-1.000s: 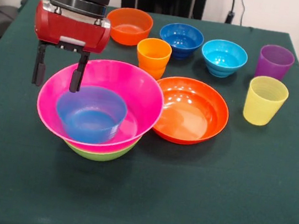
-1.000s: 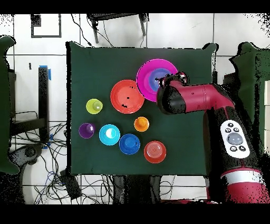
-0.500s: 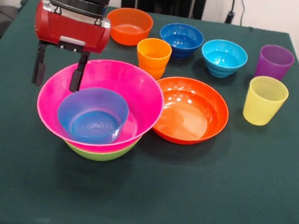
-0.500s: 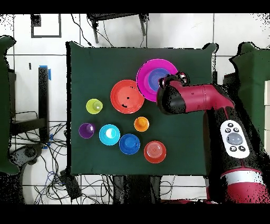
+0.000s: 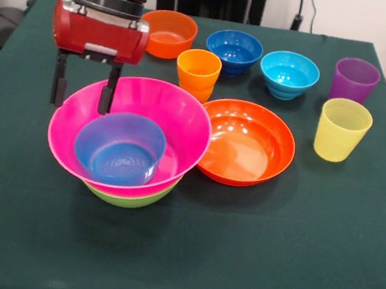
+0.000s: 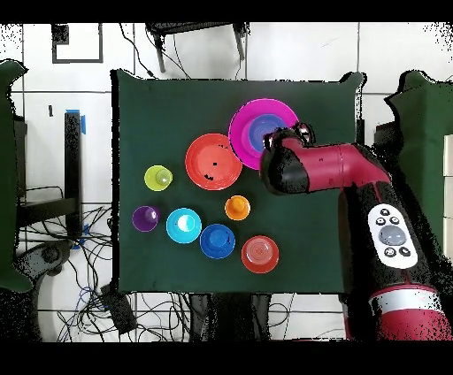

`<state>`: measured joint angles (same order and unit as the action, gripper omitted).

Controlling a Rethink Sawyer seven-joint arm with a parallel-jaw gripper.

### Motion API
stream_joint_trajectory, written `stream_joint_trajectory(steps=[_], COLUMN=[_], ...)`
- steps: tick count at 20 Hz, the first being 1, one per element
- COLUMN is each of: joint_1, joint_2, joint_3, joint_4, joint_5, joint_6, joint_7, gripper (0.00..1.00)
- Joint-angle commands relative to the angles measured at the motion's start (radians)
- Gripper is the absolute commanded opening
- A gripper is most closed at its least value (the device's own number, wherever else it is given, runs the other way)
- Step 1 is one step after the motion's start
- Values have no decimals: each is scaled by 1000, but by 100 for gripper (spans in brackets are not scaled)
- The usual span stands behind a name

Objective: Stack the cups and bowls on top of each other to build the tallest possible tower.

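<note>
**Blue bowl is down and your gripper is lifting clear**

Nearest you, the tower (image 5: 130, 143) sits toward the table's (image 5: 247, 267) left edge: green bowl (image 5: 128, 197) at the bottom, pink bowl (image 5: 181, 125) nested in it, and now the small blue bowl (image 5: 120, 148) settled inside the pink one, leaning slightly toward its left wall. A second ago that blue bowl was still shifting; half a second ago it came to rest, and it has not moved since.

Just behind it, your gripper (image 5: 81, 93) has risen a little and drifted to the right, fingers spread wide and holding nothing. One finger hangs outside the pink rim, the other just over it, neither touching the blue bowl. That reads as a clean release, so three pieces are stacked.

Right of the tower, touching or nearly touching the pink rim, lies the shallow orange bowl (image 5: 247, 143). It looks too wide to go inside the blue one, so you'll want a cup or small bowl next, I'd judge.

Further back, the orange cup (image 5: 197, 73) stands near the middle, the yellow cup (image 5: 342, 129) by the right edge. Along the far edge: small orange bowl (image 5: 167, 34), dark blue bowl (image 5: 233, 51), cyan bowl (image 5: 288, 74) and purple cup (image 5: 354, 79) at the far right corner. All are loose and unstacked.
</note>
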<state>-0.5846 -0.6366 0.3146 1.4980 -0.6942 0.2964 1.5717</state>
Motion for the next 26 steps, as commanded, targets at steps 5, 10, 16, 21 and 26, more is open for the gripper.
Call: stream_joint_trajectory(steps=[5, 10, 16, 21, 26], joint_1=[17, -7, -36, -14, 16], joint_2=[-128, -226, -259, -268, -242], joint_3=[41, 72, 88, 68, 44], joint_4=[264, 342, 375, 392, 373], joint_5=[160, 277, 332, 341, 296], joint_6=[53, 155, 172, 175, 142], joint_7=[157, 97, 34, 43, 36], gripper=[100, 100, 100, 100, 100])
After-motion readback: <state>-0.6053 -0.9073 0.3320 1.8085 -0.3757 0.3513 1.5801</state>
